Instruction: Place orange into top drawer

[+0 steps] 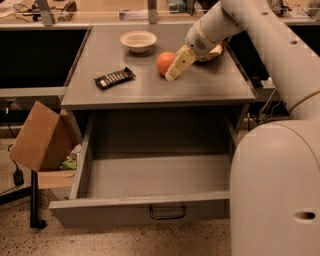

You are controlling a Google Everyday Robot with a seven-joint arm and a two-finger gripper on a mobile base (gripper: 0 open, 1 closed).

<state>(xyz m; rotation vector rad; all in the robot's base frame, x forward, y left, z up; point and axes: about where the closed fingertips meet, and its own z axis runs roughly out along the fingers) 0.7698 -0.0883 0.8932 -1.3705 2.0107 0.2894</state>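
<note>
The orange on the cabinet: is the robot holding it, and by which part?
It cannot be told. The gripper is against the right side of the orange, which sits on the cabinet top.

Lab or office; desks [30, 92], cables [21, 7], speckled floor [125, 241], grey cabinet [150, 90]; jaws beside orange [164, 62].

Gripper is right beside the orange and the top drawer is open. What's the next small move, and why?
Probably ease the gripper slightly further left until it is centred on the orange, then grasp. The gripper sits at the orange's right side, the fruit rests unlifted on the cabinet top, and the top drawer below stands open, so only the pick is pending.
</note>
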